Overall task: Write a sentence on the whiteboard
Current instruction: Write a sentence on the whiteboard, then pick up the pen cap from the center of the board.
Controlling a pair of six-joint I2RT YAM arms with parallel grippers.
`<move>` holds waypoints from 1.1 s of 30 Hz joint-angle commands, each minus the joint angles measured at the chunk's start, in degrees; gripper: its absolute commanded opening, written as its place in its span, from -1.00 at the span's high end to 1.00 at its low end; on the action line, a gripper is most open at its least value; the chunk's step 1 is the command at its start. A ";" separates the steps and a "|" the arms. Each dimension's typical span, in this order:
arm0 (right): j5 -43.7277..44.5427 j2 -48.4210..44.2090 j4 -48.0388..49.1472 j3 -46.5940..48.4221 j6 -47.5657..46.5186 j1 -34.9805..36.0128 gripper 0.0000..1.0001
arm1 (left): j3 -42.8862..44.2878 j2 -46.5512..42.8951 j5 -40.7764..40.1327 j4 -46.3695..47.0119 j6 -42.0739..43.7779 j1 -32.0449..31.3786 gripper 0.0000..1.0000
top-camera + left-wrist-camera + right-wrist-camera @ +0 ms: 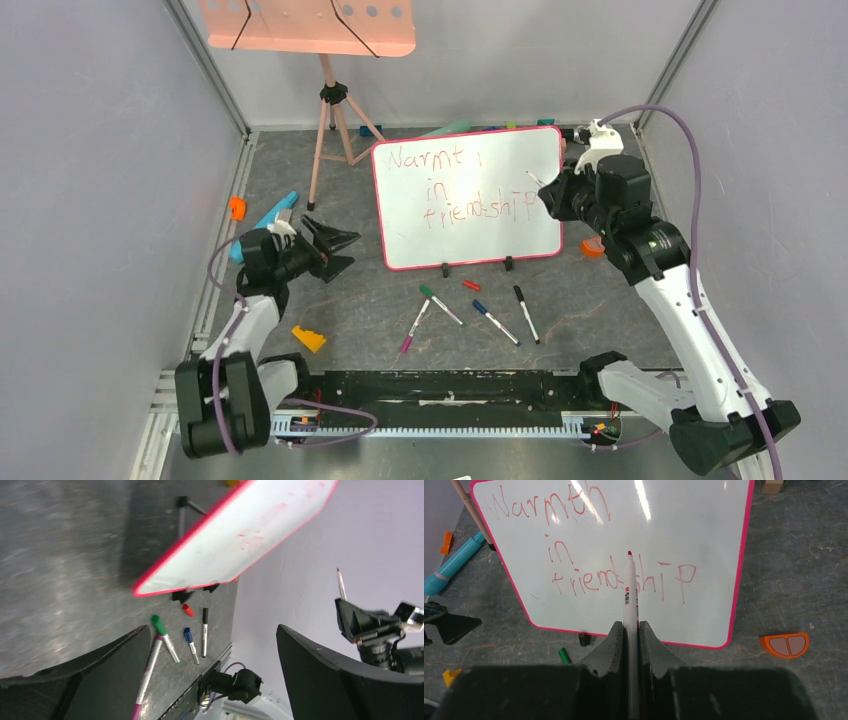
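Top external view: a large glossy white whiteboard (470,245) with a pink-red rim stood upright, centre-right, the red handwritten sentence (465,190) across it.
The left gripper (347,252) gaped wide and empty. The right gripper (630,627) clamped a thin white red-tipped marker (629,587); a careless push could smear letters or topple the board.

glossy white rectangular whiteboard with thin pink-red rim (470,245) | stands mid-table on 2 black clip feet (446,268) | red handwritten marker sentence (465,208) | 3 lines: "Warmth / in / friendship"

Markers (440,305) on table (380,300) before whiteboard (470,245)
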 commanded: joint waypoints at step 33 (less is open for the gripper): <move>15.00 -13.09 -11.45 -3.17 5.27 -0.13 1.00 | 46.44 24.13 -55.28 -58.21 -32.60 -58.01 -0.58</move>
